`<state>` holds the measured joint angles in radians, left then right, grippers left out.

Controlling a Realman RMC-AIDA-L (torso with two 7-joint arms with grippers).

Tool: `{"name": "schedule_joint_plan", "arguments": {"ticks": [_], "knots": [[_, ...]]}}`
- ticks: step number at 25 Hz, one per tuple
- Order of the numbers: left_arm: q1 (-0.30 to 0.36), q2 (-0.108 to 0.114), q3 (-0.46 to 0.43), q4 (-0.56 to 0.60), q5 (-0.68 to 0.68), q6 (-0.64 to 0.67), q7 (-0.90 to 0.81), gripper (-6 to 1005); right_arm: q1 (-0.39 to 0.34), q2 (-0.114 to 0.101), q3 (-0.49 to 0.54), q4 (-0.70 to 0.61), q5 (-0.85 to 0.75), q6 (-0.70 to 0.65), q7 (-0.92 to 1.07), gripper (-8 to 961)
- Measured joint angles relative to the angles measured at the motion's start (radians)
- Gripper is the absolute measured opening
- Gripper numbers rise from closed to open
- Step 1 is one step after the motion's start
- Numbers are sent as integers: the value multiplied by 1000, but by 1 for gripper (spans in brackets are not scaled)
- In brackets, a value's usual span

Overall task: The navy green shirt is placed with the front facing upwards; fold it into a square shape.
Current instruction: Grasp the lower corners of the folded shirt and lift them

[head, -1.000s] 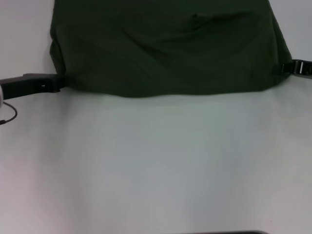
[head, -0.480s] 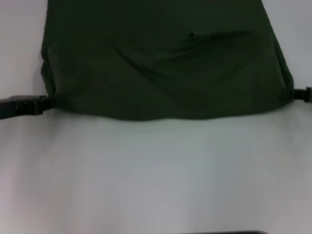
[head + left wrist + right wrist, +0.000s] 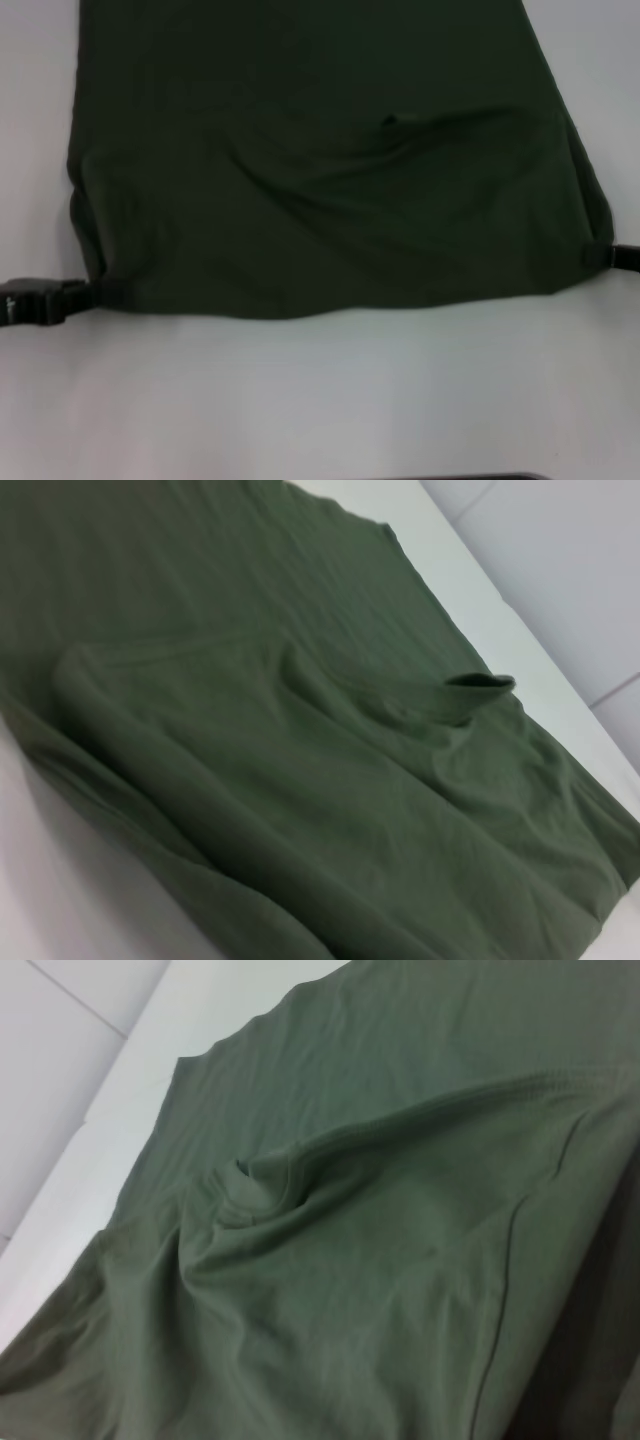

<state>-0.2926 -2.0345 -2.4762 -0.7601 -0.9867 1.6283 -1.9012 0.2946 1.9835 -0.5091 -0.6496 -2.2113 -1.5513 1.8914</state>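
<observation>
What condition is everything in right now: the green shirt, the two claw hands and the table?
navy green shirt: folded over on itself, plain side up, rumpled with a long crease, near edge held at both corners.
left gripper: shut on the shirt's near left corner.
right gripper: shut on the shirt's near right corner.
table: white, shirt lying partly on it.
</observation>
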Motion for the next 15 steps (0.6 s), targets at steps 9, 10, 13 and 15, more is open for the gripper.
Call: {"name": "schedule_joint_plan", "arguments": {"ticks": [9,10,13,15], "knots": [[39,14,3,-7,15,69,9,53,-54,10,8,1,-5,-56,-37,33],[40,15,2,-8,24,76,10,53,-61,10,11,1,-5,-63,-41,33],[41,16,0,-8,51,101,14,53,-78,9,31,1,-5,-88,-55,34],[43,16,0,-8,58,111,15,53,-89,7,48,1,-6,-105,-62,34]]}}
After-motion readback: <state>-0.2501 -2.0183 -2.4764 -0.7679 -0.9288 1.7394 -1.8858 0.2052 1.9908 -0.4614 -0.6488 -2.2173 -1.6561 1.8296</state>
